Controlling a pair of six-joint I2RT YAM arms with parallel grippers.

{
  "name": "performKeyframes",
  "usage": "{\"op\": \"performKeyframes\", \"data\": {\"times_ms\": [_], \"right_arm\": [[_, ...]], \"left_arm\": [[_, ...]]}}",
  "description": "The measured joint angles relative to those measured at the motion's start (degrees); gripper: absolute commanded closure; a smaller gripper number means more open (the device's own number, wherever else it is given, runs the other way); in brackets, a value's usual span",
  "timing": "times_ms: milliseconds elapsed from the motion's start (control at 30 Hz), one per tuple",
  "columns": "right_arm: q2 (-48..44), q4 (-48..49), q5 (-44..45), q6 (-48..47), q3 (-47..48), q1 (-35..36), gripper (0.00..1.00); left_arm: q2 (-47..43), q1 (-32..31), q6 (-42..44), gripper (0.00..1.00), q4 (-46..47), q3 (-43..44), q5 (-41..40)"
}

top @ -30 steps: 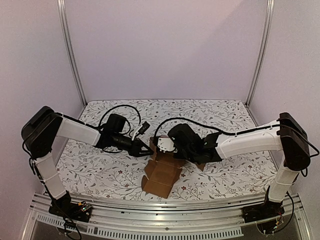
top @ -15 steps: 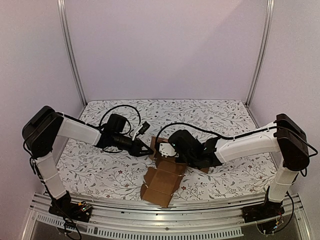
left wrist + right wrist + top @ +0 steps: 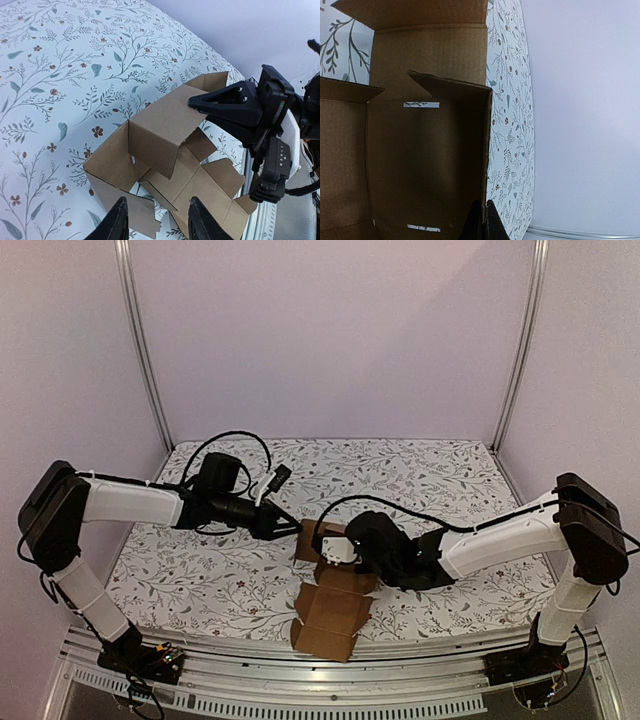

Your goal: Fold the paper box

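Observation:
The paper box [image 3: 335, 590] is a brown cardboard sheet, partly folded, at the front middle of the table. Its near panels lie flat and its far walls stand up. My right gripper [image 3: 326, 545] is shut on the top edge of one upright side wall, which shows in the right wrist view [image 3: 484, 220] with the box's inside [image 3: 425, 160] to the left. My left gripper [image 3: 296, 528] is open at the box's left side. In the left wrist view [image 3: 157, 225] its fingertips straddle a notched flap of the box [image 3: 160, 130], and the right gripper [image 3: 235, 107] shows beyond it.
The table is covered by a floral cloth [image 3: 200, 570]. An aluminium rail [image 3: 350, 695] runs along the front edge, just below the box's near flap. Metal frame posts [image 3: 140, 340] stand at the back corners. Cables [image 3: 235, 445] loop over the left arm.
The box has been drawn toward the front edge and slightly right, with its far walls more upright. The left arm has drawn back and its gripper has risen a little.

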Motion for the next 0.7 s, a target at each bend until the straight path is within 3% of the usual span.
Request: {"op": "performKeyframes", "data": {"times_ms": [367,700], "right_arm": [[-2.84,5.73,-2.01,-8.92,-2.69,0.02,1.00],[-5.42,9.99,-4.33,-13.92,-4.81,0.02,1.00]], "left_arm": [[-8.63,0.07,-3.10,0.56,2.10,-5.92,-3.34],[-4.07,2.32,-6.69,0.54,10.91,-9.84,-3.85]]}}
